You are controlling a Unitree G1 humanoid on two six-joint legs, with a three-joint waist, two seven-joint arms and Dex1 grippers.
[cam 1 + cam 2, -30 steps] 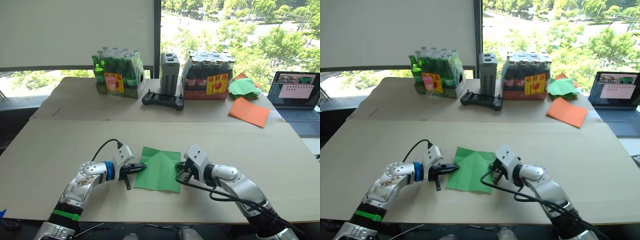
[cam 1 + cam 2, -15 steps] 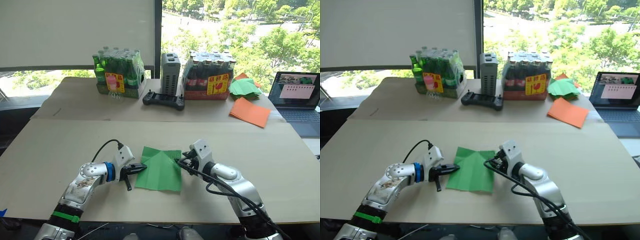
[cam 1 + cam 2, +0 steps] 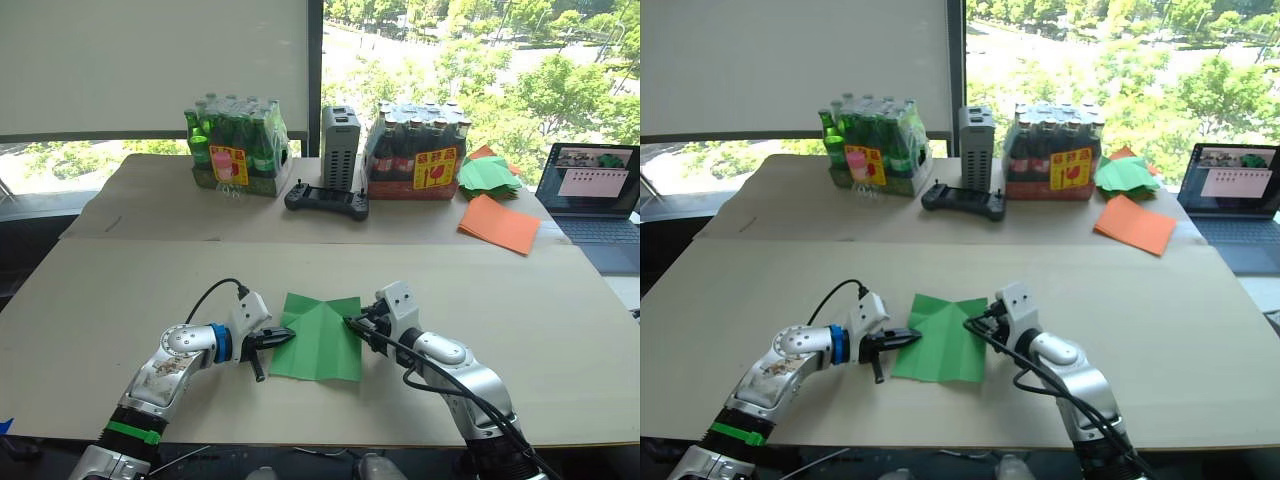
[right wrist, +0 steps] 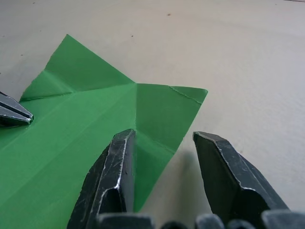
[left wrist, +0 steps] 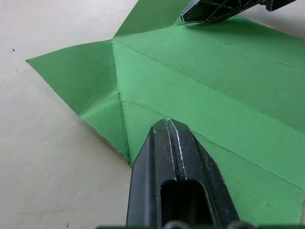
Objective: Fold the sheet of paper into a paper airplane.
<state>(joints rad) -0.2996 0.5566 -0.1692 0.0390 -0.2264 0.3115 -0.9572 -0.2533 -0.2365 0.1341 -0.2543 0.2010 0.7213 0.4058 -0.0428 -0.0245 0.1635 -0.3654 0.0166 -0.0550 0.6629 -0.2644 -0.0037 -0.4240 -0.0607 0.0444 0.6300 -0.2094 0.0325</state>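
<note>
From the head views, the sheet of paper [image 3: 320, 335] is seen lying flat near the middle of the table [image 3: 520, 300], between the left gripper [image 3: 272, 338] and right gripper [image 3: 356, 326]. In the left wrist view, the left fingers are pressed together on its left edge. In the right wrist view, the right fingers [image 4: 112, 176] are parted astride its right edge, holding nothing; closed carelessly, they could crumple the fold.

You see matt, creased green sheet of paper [image 5: 200, 81], scuffed semi-gloss black plastic fingers [image 4: 114, 181] on your right tool [image 4: 167, 176], smooth matt beige bench [image 3: 120, 290].
</note>
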